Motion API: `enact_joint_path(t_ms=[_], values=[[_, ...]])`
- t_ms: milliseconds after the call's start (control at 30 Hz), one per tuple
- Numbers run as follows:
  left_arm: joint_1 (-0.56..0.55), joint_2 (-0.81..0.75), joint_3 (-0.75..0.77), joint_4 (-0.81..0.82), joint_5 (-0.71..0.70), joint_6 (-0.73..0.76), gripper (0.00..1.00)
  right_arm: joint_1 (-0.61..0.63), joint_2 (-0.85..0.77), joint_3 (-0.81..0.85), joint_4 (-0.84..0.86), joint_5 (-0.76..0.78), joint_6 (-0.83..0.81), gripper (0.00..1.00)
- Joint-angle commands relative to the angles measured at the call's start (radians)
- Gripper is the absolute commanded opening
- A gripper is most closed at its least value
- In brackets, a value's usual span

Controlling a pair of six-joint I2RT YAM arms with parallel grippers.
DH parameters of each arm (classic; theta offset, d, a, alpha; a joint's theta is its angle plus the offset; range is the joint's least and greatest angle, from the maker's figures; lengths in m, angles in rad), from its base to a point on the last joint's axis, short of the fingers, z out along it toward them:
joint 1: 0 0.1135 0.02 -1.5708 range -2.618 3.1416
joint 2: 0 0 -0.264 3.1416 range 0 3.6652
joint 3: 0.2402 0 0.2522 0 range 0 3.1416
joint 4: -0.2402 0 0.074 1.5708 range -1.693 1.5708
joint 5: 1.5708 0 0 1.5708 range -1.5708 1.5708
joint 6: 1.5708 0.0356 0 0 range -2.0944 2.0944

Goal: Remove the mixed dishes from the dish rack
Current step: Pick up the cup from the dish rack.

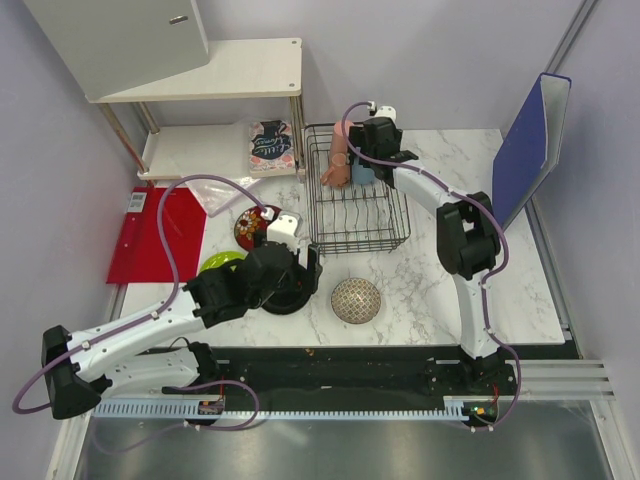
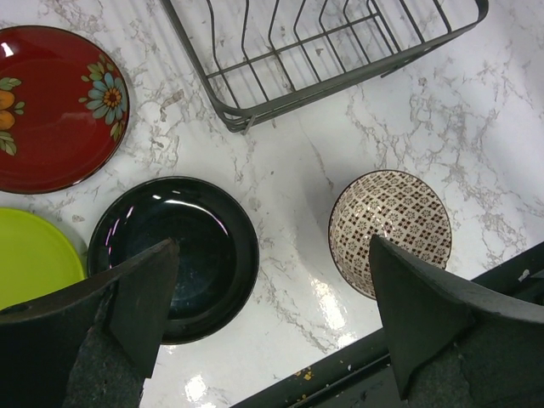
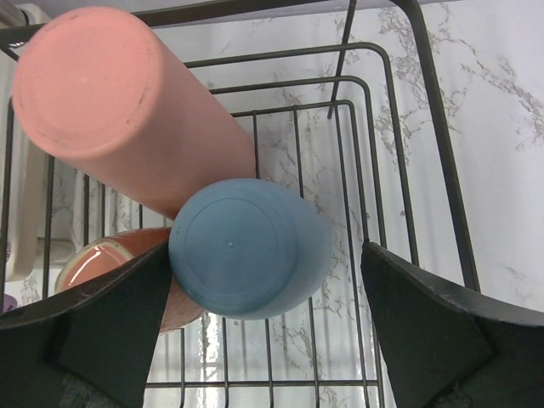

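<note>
Noted lime-green plate (image 2: 34,255) flat on the marble table (image 1: 420,290), far left. Logged dark red patterned plate (image 2: 51,110) flat at its 12 o'clock and glossy black plate (image 2: 200,246) flat at its 3 o'clock.

Found left gripper (image 2: 272,280) spread wide above the black plate's 3 o'clock edge, holding nothing. Recorded beige patterned bowl (image 2: 391,225) on the table at 3 o'clock of the black plate, apart from it.

Saw dish rack (image 1: 355,225) at 12 to 1 o'clock of both. Inside, toward its 11 o'clock end:
- Tall pink cup (image 3: 110,102) leaning, long axis from 10 to 4 o'clock in the right wrist view, base toward the camera.
- Small pink handled mug (image 3: 102,263) at 8 o'clock of the light-blue cup (image 3: 246,246).
- Light-blue cup inverted, base up, axis toward the lens.

Found right gripper (image 3: 263,263) open, fingers straddling the light-blue cup; contact cannot be judged.
</note>
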Motion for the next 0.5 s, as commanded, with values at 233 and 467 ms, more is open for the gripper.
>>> enact_joint_path(t_ms=[233,467], values=[[0.002,0.003,-0.035,0.038,-0.003,-0.014,0.97,-0.002,0.017,-0.002,0.057,0.055,-0.043,0.66],[0.002,-0.017,-0.044,0.036,-0.006,-0.017,0.96,-0.002,-0.004,-0.032,0.06,0.053,-0.037,0.55]])
